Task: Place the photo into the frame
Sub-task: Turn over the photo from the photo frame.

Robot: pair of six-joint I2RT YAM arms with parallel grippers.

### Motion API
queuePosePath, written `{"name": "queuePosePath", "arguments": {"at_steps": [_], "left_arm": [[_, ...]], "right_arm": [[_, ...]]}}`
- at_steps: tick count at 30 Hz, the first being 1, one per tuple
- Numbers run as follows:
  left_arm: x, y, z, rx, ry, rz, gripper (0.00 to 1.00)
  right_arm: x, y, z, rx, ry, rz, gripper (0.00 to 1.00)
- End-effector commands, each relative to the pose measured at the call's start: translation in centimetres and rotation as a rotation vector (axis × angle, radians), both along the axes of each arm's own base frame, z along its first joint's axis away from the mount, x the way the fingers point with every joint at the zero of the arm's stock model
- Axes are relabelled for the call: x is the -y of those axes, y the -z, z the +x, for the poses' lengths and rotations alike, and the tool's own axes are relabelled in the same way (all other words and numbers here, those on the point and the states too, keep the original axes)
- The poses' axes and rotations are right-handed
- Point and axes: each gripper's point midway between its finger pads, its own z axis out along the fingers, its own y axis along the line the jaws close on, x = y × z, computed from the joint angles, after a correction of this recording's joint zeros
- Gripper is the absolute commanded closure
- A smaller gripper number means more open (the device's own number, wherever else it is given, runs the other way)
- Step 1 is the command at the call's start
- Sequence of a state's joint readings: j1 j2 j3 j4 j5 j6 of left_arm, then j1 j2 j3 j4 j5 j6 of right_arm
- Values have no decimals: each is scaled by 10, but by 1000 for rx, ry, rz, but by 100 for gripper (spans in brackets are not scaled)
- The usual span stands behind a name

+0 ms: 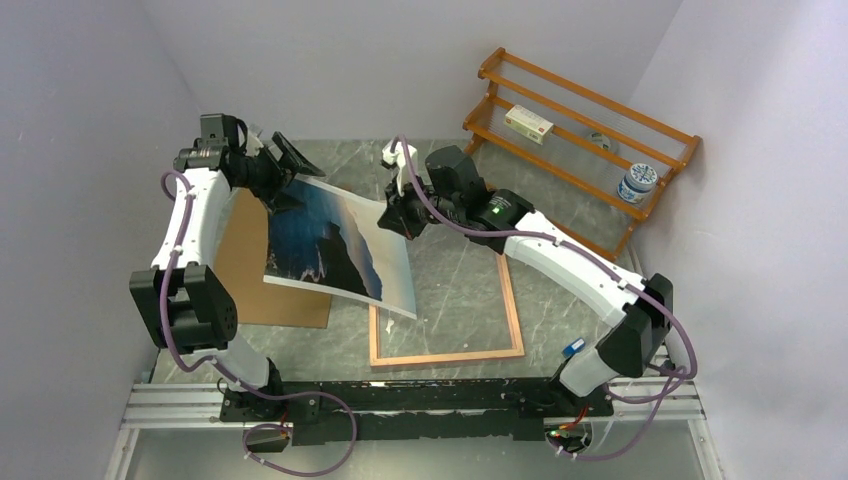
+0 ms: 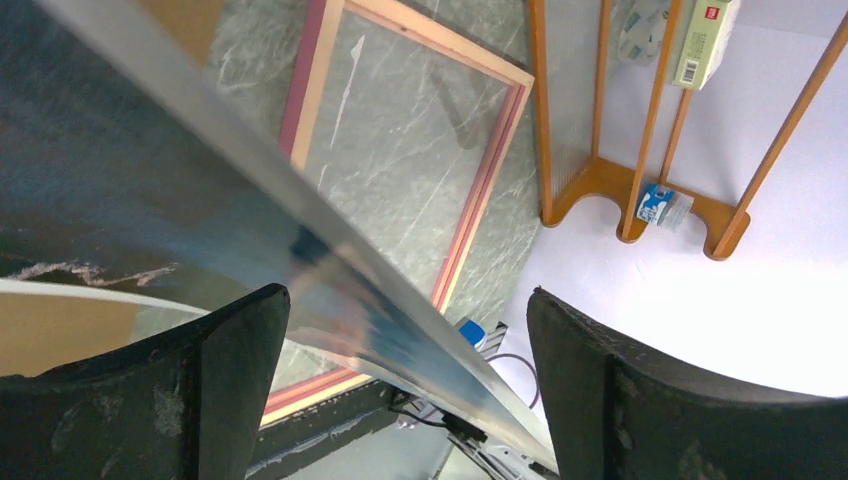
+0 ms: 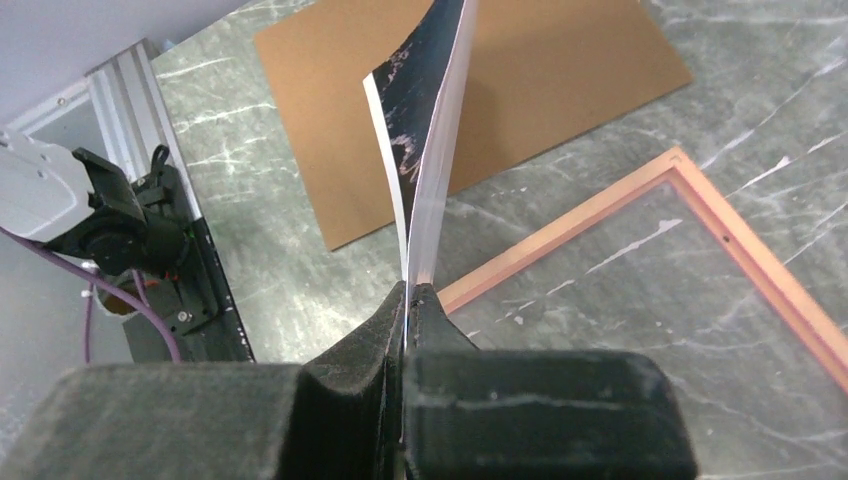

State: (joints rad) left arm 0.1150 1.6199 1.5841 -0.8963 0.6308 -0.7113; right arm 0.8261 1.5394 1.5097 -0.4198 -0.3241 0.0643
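Observation:
The photo, a dark blue sea-and-cliffs print, hangs tilted above the table between both arms. My right gripper is shut on its right edge; in the right wrist view the paper rises edge-on out of the closed gripper. My left gripper is at the print's upper left corner. It stands open, and the glossy sheet passes between its fingers unclamped. The frame lies flat on the marbled table below the print's right part, also visible from both wrists.
A brown backing board lies flat on the left, partly under the print. An orange wooden rack stands at the back right with a small box and a jar. Walls close in on both sides.

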Motion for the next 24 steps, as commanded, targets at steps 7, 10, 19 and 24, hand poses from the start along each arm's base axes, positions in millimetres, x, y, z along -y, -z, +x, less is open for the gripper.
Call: {"name": "queuePosePath", "arguments": {"at_steps": [7,10,19,24], "left_arm": [[12,-23,-9,-1,-1,-89,15],[15,-29,-12,3,9,-108,29],[19,-59,-12,91,56,-144,77],[19,-78,-7,164,104,-128,97]], "right_arm": [[9,-29,-7,224,-76,-15,100],[12,-33,-5,243,-63,-19,100],[18,-34,-3,232,-23,-26,100],[23,-40,-10,216,0,18,79]]}}
